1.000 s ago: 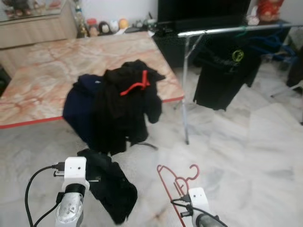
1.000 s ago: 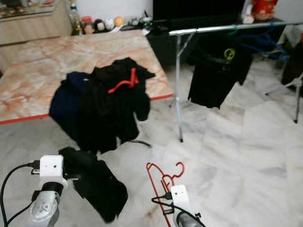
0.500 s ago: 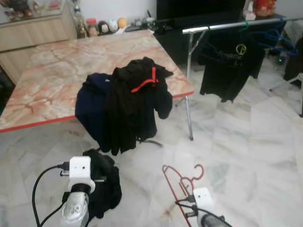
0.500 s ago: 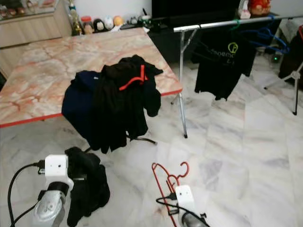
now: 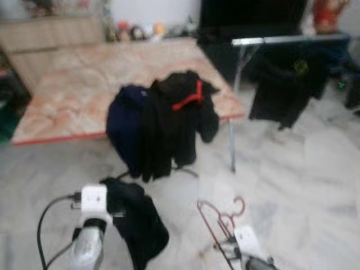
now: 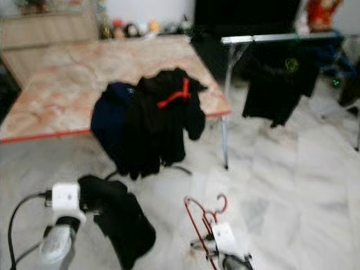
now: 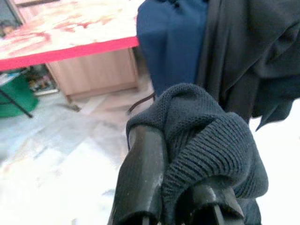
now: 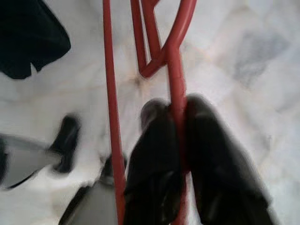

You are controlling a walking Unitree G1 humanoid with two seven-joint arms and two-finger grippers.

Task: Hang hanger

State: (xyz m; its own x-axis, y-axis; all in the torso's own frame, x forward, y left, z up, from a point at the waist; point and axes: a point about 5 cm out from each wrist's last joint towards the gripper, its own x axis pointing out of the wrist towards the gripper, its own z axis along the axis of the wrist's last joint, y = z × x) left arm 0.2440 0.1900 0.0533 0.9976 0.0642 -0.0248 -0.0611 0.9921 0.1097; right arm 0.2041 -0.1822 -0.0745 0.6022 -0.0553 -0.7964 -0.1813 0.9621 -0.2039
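the right gripper has its jaws closed on one bar of a thin red wire hanger, which it holds low over the pale marble floor, the hook end pointing away from the robot. in the right wrist view the hanger's bar runs straight between the two black fingers, and a second red bar passes just beside them.

the left gripper has its jaws clamped on a bunched dark knitted garment; the cloth folds over both fingers and hangs down below the wrist, above the floor.

ahead stands a broad counter with an orange-and-cream marble top and a red edge. a heap of clothes is draped over its near edge: a navy blue garment beside black garments, with a red strip of trim on the black ones.

to the right of the counter, a silver metal clothes rail carries a black t-shirt with a yellow-green print, hanging free above the floor. small objects along the counter's far end are too blurred to identify.
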